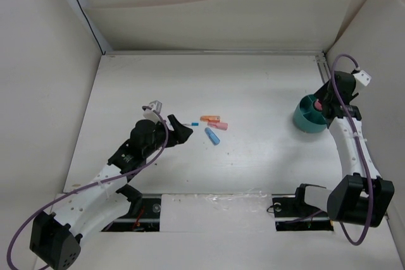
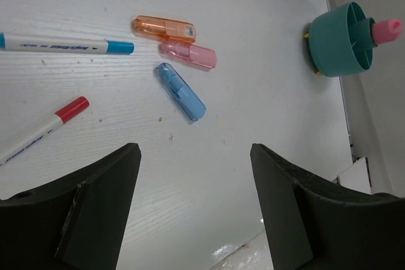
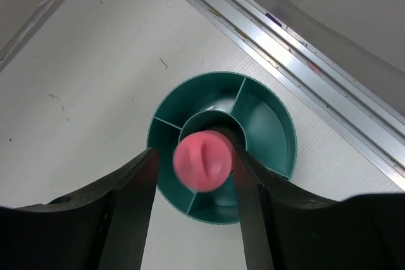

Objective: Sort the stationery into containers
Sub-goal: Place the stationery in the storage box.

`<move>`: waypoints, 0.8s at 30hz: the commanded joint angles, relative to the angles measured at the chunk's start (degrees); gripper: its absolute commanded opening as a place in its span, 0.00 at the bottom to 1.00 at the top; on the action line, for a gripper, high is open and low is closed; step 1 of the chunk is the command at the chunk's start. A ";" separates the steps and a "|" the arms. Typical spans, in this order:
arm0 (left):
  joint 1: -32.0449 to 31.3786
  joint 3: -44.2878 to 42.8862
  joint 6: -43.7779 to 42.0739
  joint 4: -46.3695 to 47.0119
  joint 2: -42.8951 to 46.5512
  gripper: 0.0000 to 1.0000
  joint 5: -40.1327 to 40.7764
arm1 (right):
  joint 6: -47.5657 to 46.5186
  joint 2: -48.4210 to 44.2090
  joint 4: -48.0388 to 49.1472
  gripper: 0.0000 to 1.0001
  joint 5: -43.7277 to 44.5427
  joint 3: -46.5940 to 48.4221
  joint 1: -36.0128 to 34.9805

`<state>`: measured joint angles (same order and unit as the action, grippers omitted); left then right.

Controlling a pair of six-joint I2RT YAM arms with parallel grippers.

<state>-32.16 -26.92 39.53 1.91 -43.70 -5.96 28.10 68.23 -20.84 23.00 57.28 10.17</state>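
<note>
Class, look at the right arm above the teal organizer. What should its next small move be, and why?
Probably raise the right gripper straight up, clear of the teal organizer. The pink-tipped item stands in the central hub, and a gap shows between it and one finger, so it looks released. A vertical lift seems least likely to knock it.
</note>
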 commanded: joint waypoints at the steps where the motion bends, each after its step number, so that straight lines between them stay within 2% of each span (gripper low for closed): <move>1: -0.27 -1.21 0.11 -1.21 1.25 0.67 2.70 | -0.50 -2.30 4.14 0.57 -1.81 2.14 0.46; 7: -0.27 -2.44 0.64 -3.58 1.25 0.66 3.93 | -1.03 -3.63 2.48 0.59 -2.52 3.80 0.46; 11: -0.27 -3.84 1.25 -5.25 1.78 0.61 6.47 | -1.55 -6.26 4.14 0.49 -4.99 3.28 -4.18; 12: -0.27 -3.84 1.25 -5.86 2.39 0.60 6.48 | -2.60 -7.05 5.62 0.37 -5.51 3.28 -6.11; 14: -0.27 -4.37 1.87 -6.39 2.92 0.56 7.62 | -4.36 -7.05 6.34 0.28 -8.84 3.28 -12.44; 15: -0.27 -4.37 1.87 -6.92 2.92 0.55 7.63 | -6.37 -5.40 6.95 0.20 -10.86 4.32 -14.55; 16: -0.27 -4.89 2.39 -6.92 2.40 0.54 8.24 | -7.61 -3.99 7.74 0.17 -16.71 5.03 -19.01; 18: -0.27 -5.43 2.40 -8.23 1.70 0.50 9.20 | -10.24 0.13 7.74 0.11 -23.24 8.28 -23.86; 19: -0.27 -6.30 3.00 -9.98 1.17 0.48 10.17 | -12.60 5.20 7.74 0.04 -25.70 9.42 -26.50; 21: -0.27 -6.92 3.71 -11.57 1.16 0.42 13.68 | -14.64 10.58 8.45 0.00 -30.37 12.66 -34.41; 22: -0.27 -6.92 4.76 -12.28 1.86 0.41 14.65 | -17.09 16.18 8.45 0.00 -31.61 13.99 -36.96; 24: -0.27 -6.92 5.99 -14.38 3.53 0.39 17.64 | -20.52 21.66 8.45 0.00 -35.30 16.54 -44.16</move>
<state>-32.18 -31.51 43.09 -9.10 -42.17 6.22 14.76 83.64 -13.04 -2.26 71.20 -26.68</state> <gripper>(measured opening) 0.399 0.009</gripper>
